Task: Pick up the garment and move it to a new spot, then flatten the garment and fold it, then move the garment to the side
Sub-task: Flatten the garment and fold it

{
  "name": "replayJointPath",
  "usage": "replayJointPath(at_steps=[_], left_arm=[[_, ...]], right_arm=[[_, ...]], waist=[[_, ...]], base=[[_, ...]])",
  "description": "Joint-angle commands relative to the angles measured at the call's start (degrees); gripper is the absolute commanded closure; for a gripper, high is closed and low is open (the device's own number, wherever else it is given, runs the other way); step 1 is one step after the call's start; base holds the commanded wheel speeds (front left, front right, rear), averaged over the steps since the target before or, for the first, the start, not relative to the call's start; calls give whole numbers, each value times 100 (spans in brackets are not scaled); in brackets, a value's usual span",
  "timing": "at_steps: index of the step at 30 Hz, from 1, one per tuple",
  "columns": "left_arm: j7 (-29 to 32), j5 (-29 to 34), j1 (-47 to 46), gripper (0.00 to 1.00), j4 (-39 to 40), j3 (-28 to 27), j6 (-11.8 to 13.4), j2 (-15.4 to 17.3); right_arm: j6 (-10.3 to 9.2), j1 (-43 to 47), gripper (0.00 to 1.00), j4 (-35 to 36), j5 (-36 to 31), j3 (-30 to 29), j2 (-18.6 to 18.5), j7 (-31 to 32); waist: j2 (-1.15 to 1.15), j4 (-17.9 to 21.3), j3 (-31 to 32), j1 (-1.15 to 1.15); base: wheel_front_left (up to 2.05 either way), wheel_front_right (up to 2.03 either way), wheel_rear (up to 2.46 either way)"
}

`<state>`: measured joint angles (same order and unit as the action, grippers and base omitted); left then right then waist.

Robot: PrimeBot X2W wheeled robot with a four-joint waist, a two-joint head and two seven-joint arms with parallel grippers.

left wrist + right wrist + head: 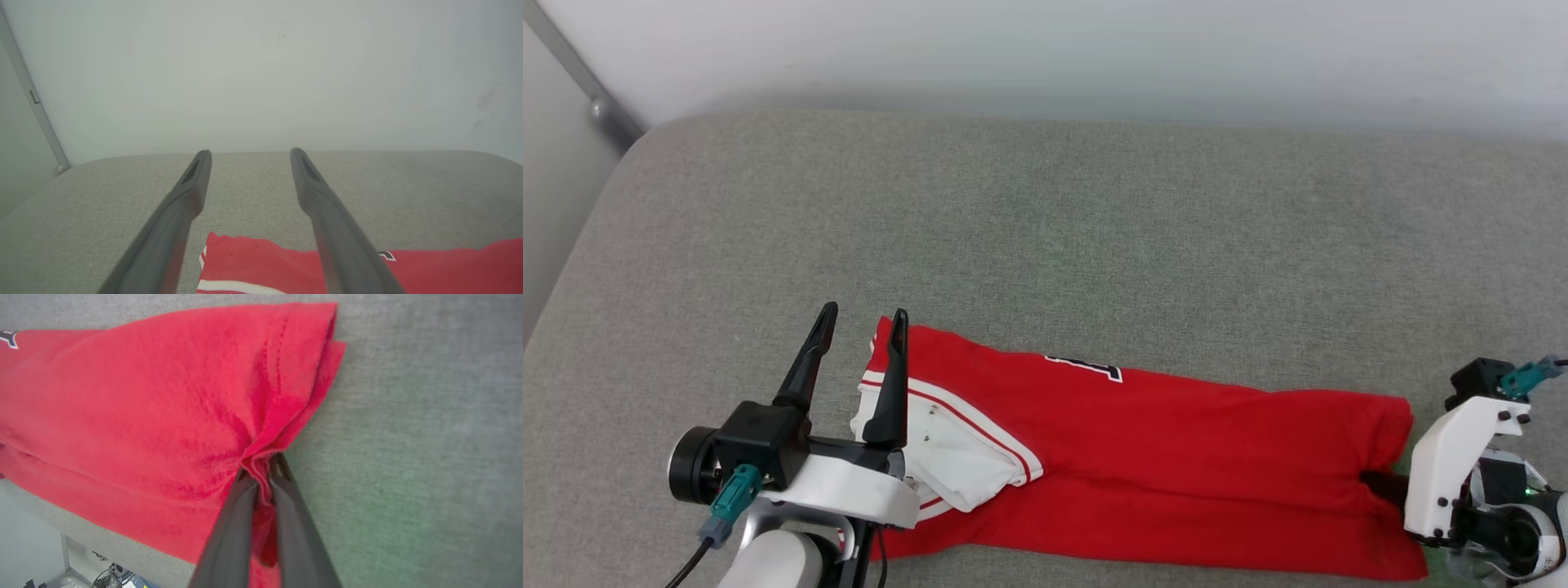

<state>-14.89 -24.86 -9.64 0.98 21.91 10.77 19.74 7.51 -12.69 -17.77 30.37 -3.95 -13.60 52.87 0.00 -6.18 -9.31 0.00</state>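
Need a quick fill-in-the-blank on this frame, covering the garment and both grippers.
1. The right gripper is shut on the hem end of the ____ garment.
2. The left gripper is ____ and holds nothing.
3. The garment lies on a ____ fabric surface.
4. The sleeve beside the left gripper is ____.

Missing words: red; open; grey; white.

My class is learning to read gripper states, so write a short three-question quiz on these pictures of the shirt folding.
1. True or false: the left gripper is shut on the garment.
2. What does the right gripper pinch? A white sleeve; B plain red end; C lettering.
3. Fill in: the garment lies on a ___ cushion.
Key: 1 false; 2 B; 3 grey.
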Motion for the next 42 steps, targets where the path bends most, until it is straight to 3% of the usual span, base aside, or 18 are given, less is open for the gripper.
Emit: replayJointPath(at_steps=[1,14,25,28,33,38,42], left_arm=[[-31,34,25,0,-39,14,13,24],[-8,20,266,0,-180,-86,224,134],[-24,76,457,0,-142,-138,321,188],[-25,63,463,0,-137,-167,330,191],[-28,95,490,0,-153,-151,333,190],[-2,94,496,0,-161,-110,344,201],[38,99,469,0,-136,-70,329,197]], right_arm=[[-4,75,100,-174,80,134,-1,6],[-4,-249,100,300,260,325,-642,-157],[-4,5,100,810,-254,-1201,-1025,323],[-4,-54,100,945,-221,-1522,-856,449],[-4,-152,100,987,320,-1679,-123,864],[-4,-80,100,971,1158,-1476,695,1199],[-4,-62,100,922,1772,-1094,1004,1173]], waist=[[0,27,64,0],[0,354,407,0],[0,695,510,0],[0,757,520,0],[0,776,574,0],[0,716,619,0],[0,640,606,0]], base=[[0,0,0],[0,0,0],[0,0,0],[0,0,0],[0,0,0],[0,0,0],[0,0,0]])
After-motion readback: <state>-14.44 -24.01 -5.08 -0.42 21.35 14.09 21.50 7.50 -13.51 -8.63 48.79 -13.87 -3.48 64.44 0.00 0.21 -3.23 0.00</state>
